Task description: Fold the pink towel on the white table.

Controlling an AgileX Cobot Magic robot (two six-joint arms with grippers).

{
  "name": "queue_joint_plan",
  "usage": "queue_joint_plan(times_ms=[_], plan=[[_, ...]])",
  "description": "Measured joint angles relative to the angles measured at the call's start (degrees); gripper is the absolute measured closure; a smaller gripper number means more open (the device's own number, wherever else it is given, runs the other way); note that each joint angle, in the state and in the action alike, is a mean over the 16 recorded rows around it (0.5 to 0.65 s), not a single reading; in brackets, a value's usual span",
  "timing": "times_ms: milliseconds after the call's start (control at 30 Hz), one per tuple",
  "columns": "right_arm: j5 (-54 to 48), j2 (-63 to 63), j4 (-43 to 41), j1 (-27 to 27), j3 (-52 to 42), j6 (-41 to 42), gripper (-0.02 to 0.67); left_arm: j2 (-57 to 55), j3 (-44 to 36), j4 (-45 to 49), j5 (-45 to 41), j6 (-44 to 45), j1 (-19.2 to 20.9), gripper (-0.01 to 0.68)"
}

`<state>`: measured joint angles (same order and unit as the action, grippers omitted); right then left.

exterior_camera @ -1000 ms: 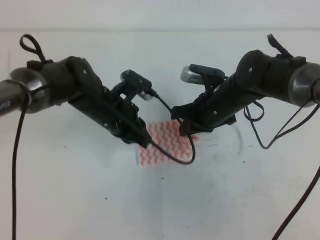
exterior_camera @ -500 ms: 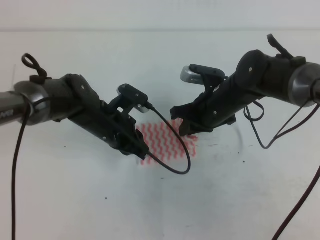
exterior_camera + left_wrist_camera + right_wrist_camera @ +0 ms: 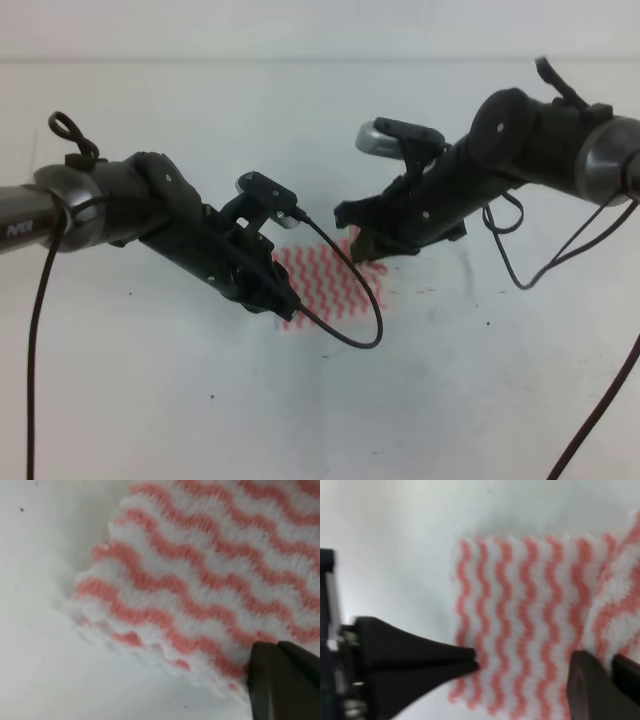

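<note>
The pink towel (image 3: 330,283) lies on the white table (image 3: 470,390) between my two arms, its wavy pink and white stripes showing. My left gripper (image 3: 291,311) is low at the towel's near left edge. The right wrist view shows its two dark fingers (image 3: 420,652) pinched together on that edge of the towel (image 3: 520,625). In the left wrist view a single layer of the towel (image 3: 200,580) shows, with one finger (image 3: 280,680) on top. My right gripper (image 3: 366,250) is shut on the towel's far right corner, which curls upward (image 3: 620,595).
A black cable (image 3: 350,320) loops from the left wrist across the towel's front. More cables (image 3: 520,270) hang from the right arm. The table's far edge (image 3: 300,62) runs along the top of the high view.
My right gripper has risen slightly and drawn the towel's far right corner up with it. The left arm has sunk lower and shifted a little left at the towel's near edge.
</note>
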<state>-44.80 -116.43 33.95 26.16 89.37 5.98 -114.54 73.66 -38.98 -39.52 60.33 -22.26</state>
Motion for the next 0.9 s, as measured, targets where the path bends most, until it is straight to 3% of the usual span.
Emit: queue_joint_plan(times_ms=[900], plan=[[-0.40,-1.66,2.09,2.93,2.76,0.04,0.666,0.00,0.00,-0.15,-0.21,0.24,0.00,0.678]])
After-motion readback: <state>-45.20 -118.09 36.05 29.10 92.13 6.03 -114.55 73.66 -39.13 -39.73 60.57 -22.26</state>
